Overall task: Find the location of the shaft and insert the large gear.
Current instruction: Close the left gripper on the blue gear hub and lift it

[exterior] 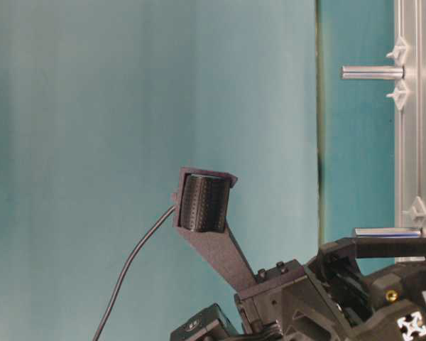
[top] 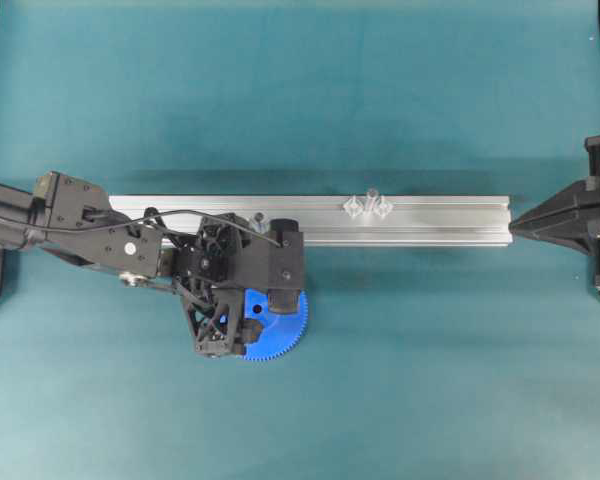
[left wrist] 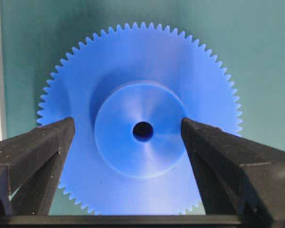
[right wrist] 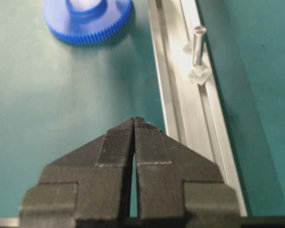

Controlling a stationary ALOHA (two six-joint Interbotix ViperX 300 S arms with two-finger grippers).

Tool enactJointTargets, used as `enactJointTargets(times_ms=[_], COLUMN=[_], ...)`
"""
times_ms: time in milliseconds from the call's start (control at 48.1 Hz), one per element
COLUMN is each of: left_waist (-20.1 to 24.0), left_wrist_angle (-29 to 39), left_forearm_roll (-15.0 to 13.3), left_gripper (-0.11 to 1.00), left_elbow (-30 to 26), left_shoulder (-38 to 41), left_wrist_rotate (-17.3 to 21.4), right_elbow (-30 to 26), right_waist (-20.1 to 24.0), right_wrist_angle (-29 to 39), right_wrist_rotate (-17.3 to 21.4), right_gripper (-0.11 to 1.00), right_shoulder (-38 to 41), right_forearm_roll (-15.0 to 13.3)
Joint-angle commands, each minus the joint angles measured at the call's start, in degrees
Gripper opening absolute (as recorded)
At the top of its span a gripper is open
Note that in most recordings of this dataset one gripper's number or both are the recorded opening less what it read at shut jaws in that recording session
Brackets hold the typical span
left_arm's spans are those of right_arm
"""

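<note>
The large gear (left wrist: 142, 128) bears no legible writing; left pincer (left wrist: 128, 130) spread astride its hub, right pincer (right wrist: 134, 124) pressed together.

Matte black angular left arm (top: 90, 225) with thin black cable, silver screws, ridged wedge-shaped fingers (right wrist: 154, 142).

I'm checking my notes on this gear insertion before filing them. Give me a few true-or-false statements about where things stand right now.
1. The left gripper is open, its fingers either side of the large gear's hub. True.
2. The large gear already sits on the shaft. False: it lies on the green mat beside the aluminium rail.
3. The right gripper is shut and holds nothing. True.
4. The shaft lies flat on the mat. False: it stands upright on the rail between two clear clips.
</note>
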Motion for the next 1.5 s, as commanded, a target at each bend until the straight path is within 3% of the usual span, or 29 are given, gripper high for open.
enactJointTargets(times_ms=[0,977,1164,1309,1434,1475], left_waist=[-0.9,-1.2,-1.2,-1.2,-1.3,-1.2], left_wrist_angle=[-0.2,-0.2,4.2,7.7,8.0,8.0], left_forearm_roll=[0.2,0.2,0.2,0.2,0.2,0.2], left_gripper=[0.93,0.93,0.92,0.87,0.72,0.71], left_elbow=[-0.9,-0.6,-1.0,-1.5,-1.6,-1.6], left_shoulder=[-0.4,1.7,2.1,1.9,1.7,1.5], left_wrist_rotate=[0.1,-1.0,-1.1,-1.0,-1.0,-1.0], right_elbow=[-0.5,0.3,0.3,0.3,0.3,0.3], right_waist=[-0.2,-0.2,-0.2,-0.2,-0.2,-0.2], right_wrist_angle=[-0.3,-0.3,-0.3,-0.3,-0.3,-0.3], right_wrist_rotate=[0.5,0.5,0.5,0.5,0.5,0.5], right_gripper=[0.02,0.02,0.02,0.02,0.02,0.02], right_shoulder=[0.4,-0.6,-0.7,-0.7,-0.7,-0.7], right_forearm_roll=[-0.1,-0.1,-0.1,-0.1,-0.1,-0.1])
